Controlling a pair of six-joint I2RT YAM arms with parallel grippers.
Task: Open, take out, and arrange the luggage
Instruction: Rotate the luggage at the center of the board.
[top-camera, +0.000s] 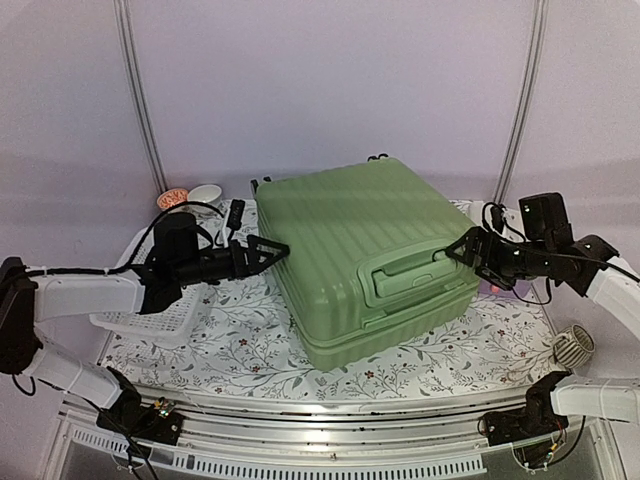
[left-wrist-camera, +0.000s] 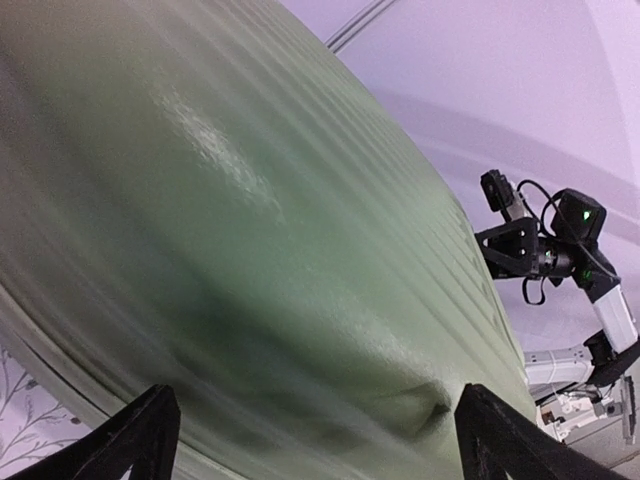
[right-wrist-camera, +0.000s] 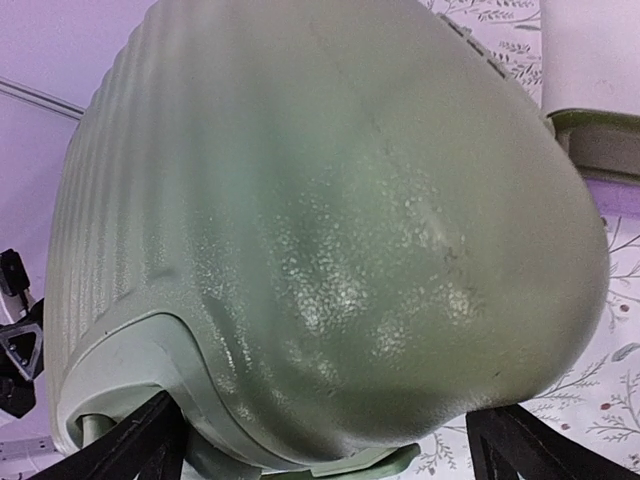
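Observation:
The light-green ribbed luggage (top-camera: 360, 250) lies flat in the middle of the table, handle (top-camera: 405, 268) facing the front right and black wheels (top-camera: 378, 157) at the back. A seam shows between its upper and lower shells. My left gripper (top-camera: 272, 252) is open at the luggage's left edge; in the left wrist view the shell (left-wrist-camera: 250, 220) fills the space between the spread fingers of the gripper (left-wrist-camera: 315, 440). My right gripper (top-camera: 458, 250) is open at the right corner; in the right wrist view its fingers straddle the rounded corner (right-wrist-camera: 330, 230), and the gripper (right-wrist-camera: 325, 445) holds nothing.
A white perforated basket (top-camera: 150, 318) sits under my left arm. Two small bowls (top-camera: 205, 193) stand at the back left. A round ribbed object (top-camera: 572, 347) lies at the right edge. A floral cloth (top-camera: 260, 340) covers the table.

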